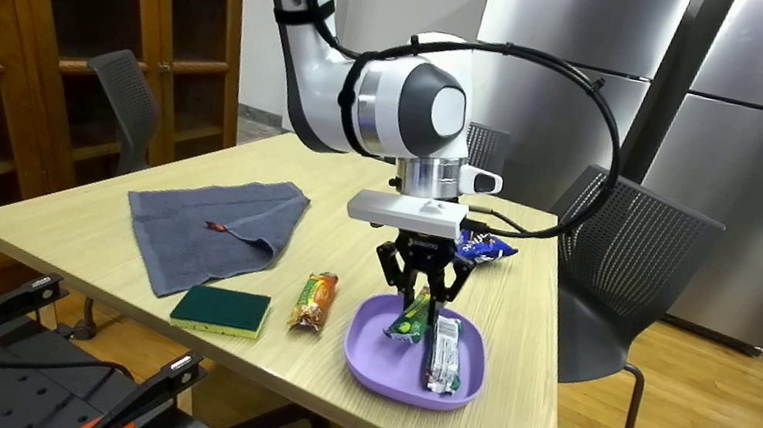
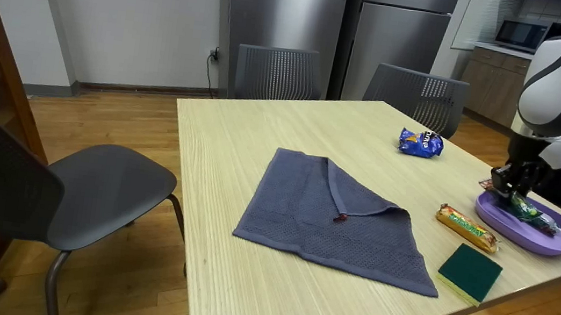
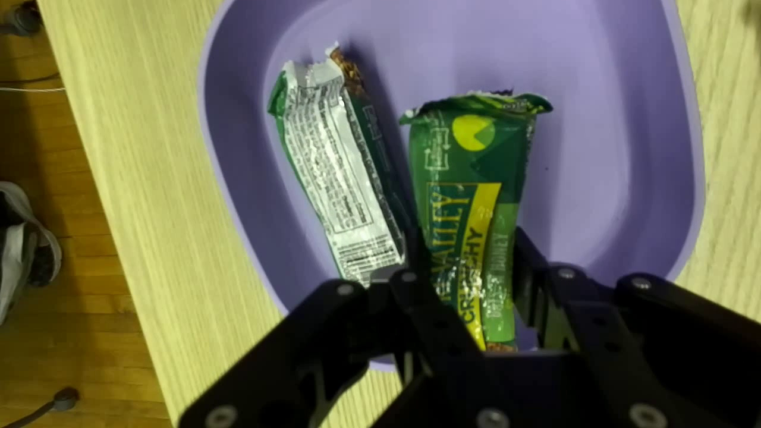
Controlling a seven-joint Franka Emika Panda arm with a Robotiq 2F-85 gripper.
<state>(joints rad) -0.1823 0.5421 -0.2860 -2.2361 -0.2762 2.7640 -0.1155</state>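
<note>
Green granola bar (image 3: 469,196), its printed front facing up in the wrist view, sits between the black fingers (image 3: 529,264), which pinch it by its two long sides. It is over the purple tray (image 3: 612,154); whether its underside touches the tray's floor cannot be told. Just beside it in the tray lies a second bar (image 3: 342,172), turned so that a silver panel of fine print and a barcode shows.

The tray stands near the edge of the pale desk (image 2: 262,133). Beside it lies an orange-wrapped bar (image 1: 314,300), and next to that a sponge (image 1: 221,310), dark green on top and yellow beneath. Farther along, a grey-blue cloth (image 2: 314,232) is spread flat except for one folded part. A crumpled blue snack bag (image 2: 421,143) lies well apart from the cloth. Grey chairs (image 2: 278,73) stand around the desk.
</note>
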